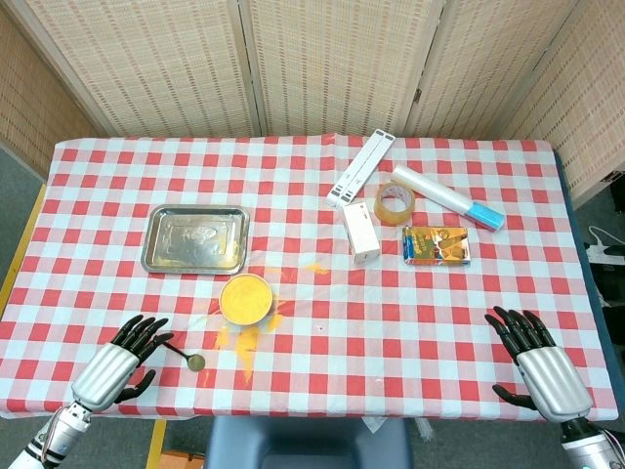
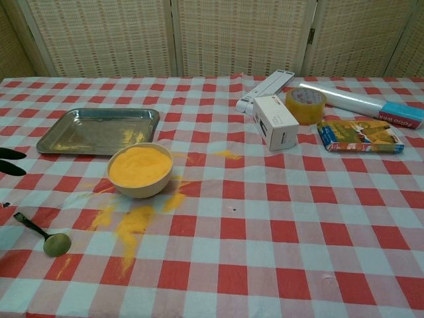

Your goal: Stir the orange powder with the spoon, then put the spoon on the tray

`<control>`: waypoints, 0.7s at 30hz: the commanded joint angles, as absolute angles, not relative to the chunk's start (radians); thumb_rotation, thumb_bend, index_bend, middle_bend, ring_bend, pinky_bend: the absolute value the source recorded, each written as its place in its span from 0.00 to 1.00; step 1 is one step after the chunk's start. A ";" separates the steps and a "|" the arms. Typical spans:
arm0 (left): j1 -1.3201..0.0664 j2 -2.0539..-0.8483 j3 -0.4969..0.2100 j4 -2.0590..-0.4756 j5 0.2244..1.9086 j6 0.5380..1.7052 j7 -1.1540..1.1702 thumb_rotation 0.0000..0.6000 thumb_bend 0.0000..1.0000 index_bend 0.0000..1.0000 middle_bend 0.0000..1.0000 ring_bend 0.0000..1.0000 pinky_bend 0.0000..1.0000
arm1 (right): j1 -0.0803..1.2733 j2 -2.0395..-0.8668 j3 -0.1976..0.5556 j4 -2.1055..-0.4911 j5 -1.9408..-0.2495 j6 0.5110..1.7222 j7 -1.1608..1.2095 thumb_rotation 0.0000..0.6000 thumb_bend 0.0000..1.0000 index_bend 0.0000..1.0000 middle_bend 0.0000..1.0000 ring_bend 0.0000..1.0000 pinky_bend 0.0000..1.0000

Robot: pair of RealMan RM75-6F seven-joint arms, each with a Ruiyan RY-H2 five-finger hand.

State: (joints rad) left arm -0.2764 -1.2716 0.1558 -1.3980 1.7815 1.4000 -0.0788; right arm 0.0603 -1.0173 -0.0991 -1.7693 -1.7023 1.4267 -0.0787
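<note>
Spoon (image 1: 186, 354) lies flat on the table (image 1: 322, 381) near the front-left corner, bowl end toward the centre, handle toward the left hand (image 1: 125, 360). That hand hovers just beside the handle, fingers spread, holding nothing. Bowl of orange powder (image 1: 246, 298) stands just behind the spoon, spilled powder (image 1: 244, 340) between them. Tray (image 1: 195, 239) sits behind the bowl, near the left edge. Right hand (image 1: 537, 362) hovers at the front-right corner, fingers spread, holding nothing.
</note>
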 commanded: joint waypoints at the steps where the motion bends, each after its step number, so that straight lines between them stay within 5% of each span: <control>1: -0.276 -1.274 0.156 -1.395 1.785 1.403 -0.082 1.00 0.49 0.21 0.00 0.00 0.00 | 0.060 -1.017 -0.099 -1.771 -1.702 1.426 -0.079 1.00 0.05 0.00 0.00 0.00 0.00; 9: -0.305 -1.359 0.141 -1.356 1.801 1.361 -0.069 1.00 0.49 0.49 0.02 0.00 0.00 | 0.069 -1.027 -0.098 -1.771 -1.696 1.405 -0.089 1.00 0.05 0.00 0.00 0.00 0.00; 21: -0.372 -1.481 0.100 -1.275 1.713 1.174 0.075 1.00 0.48 0.43 0.00 0.00 0.00 | 0.071 -1.028 -0.093 -1.769 -1.687 1.402 -0.088 1.00 0.05 0.00 0.00 0.00 0.00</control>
